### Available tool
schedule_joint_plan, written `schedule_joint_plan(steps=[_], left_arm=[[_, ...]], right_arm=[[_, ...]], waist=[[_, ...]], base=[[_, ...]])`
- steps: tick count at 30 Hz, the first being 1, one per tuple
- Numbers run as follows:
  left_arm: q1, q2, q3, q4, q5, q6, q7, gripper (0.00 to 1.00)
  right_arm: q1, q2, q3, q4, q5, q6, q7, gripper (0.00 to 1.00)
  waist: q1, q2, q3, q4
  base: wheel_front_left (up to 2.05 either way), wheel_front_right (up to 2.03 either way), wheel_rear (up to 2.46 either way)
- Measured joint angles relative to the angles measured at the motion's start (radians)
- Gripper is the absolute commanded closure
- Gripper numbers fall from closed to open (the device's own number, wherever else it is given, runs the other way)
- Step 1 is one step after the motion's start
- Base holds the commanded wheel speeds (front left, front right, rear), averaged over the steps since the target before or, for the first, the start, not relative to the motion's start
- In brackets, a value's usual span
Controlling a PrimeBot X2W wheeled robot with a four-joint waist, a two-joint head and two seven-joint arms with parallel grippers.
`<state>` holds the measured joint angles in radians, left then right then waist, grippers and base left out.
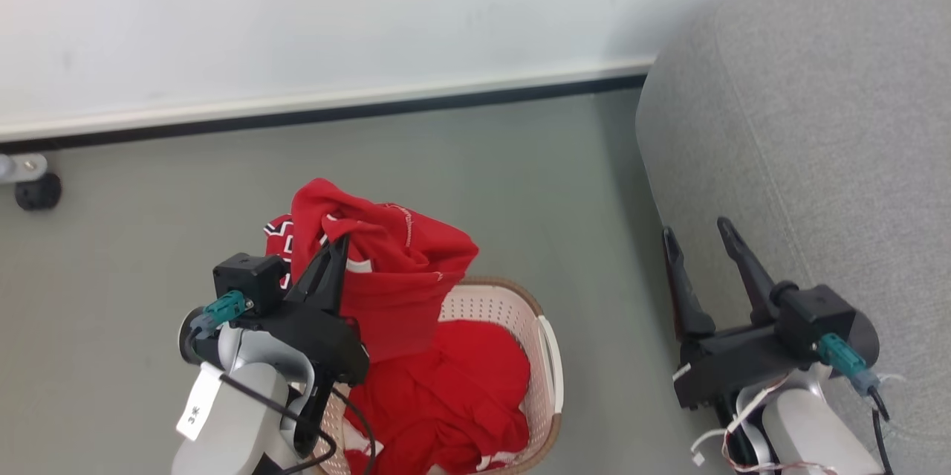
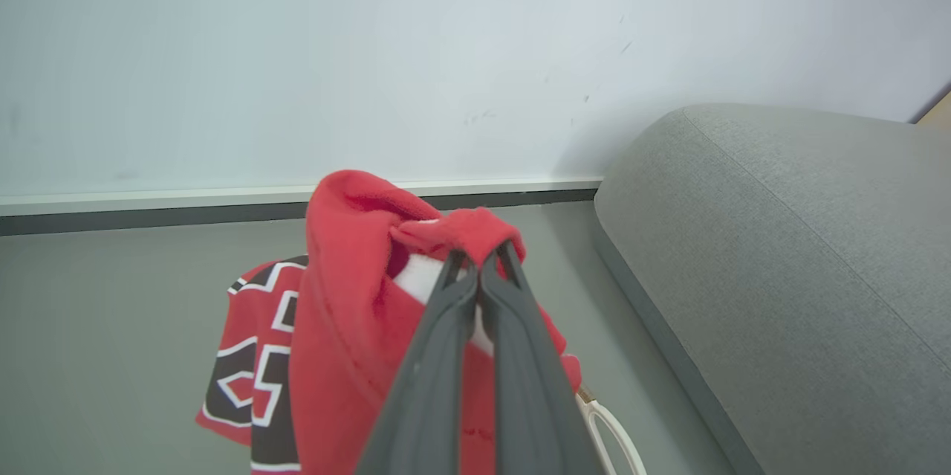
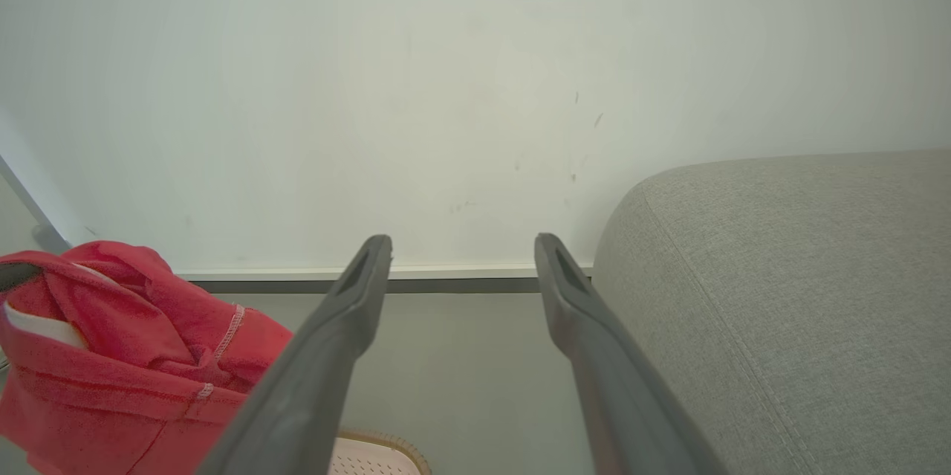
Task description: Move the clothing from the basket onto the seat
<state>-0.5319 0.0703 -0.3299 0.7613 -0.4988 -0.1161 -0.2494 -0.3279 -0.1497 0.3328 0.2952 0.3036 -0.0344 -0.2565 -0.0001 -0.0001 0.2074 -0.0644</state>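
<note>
The bright red clothing [image 1: 386, 267] hangs lifted above the cream basket [image 1: 520, 319], its lower part still draped inside [image 1: 446, 393]. My left gripper [image 1: 340, 241] is shut on a bunched fold near the garment's top; the left wrist view shows the fingers pinching red fabric [image 2: 479, 259], with printed lettering [image 2: 256, 371] hanging at the left. My right gripper [image 1: 698, 233] stands open and empty beside the grey seat [image 1: 802, 125], fingers spread [image 3: 461, 259]. The seat fills the right in both wrist views [image 2: 780, 252] [image 3: 787, 289]. The clothing [image 3: 111, 356] also shows at lower left of the right wrist view.
A white wall with a dark baseboard [image 1: 334, 111] runs across the back. A black caster wheel [image 1: 37, 191] sits on the grey floor at far left. Open floor [image 1: 535, 178] lies between basket and seat.
</note>
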Motion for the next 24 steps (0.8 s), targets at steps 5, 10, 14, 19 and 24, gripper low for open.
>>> schedule_joint_plan(steps=[5, 10, 14, 19, 24], left_arm=[[0.030, 0.000, 0.012, -0.112, 0.001, 0.000, 0.000, 1.00], [0.069, 0.001, 0.010, -0.221, 0.017, 0.001, 0.000, 1.00], [0.111, 0.009, 0.004, -0.312, 0.030, 0.003, 0.000, 1.00], [0.166, 0.015, -0.003, -0.417, 0.040, 0.013, 0.000, 1.00], [0.212, 0.016, -0.012, -0.506, 0.061, 0.029, 0.000, 1.00]], right_arm=[[0.037, -0.002, 0.006, 0.003, 0.004, 0.002, 0.000, 0.00], [0.069, -0.002, 0.014, 0.004, 0.006, 0.009, 0.000, 0.00], [0.094, 0.000, 0.026, 0.003, 0.010, 0.017, 0.000, 0.00], [0.121, 0.000, 0.030, 0.002, 0.015, 0.018, 0.000, 0.00], [0.153, -0.001, 0.029, -0.009, 0.023, 0.018, 0.001, 0.00]], waist=[[0.0000, 0.0000, -0.048, 0.007], [0.0000, 0.0000, -0.090, 0.013], [0.0000, 0.0000, -0.121, 0.016], [0.0000, 0.0000, -0.153, 0.016], [0.0000, 0.0000, -0.172, 0.015]], base=[[0.00, 0.00, 0.00], [0.00, 0.00, 0.00], [0.00, 0.00, 0.00], [0.00, 0.00, 0.00], [0.00, 0.00, 0.00]])
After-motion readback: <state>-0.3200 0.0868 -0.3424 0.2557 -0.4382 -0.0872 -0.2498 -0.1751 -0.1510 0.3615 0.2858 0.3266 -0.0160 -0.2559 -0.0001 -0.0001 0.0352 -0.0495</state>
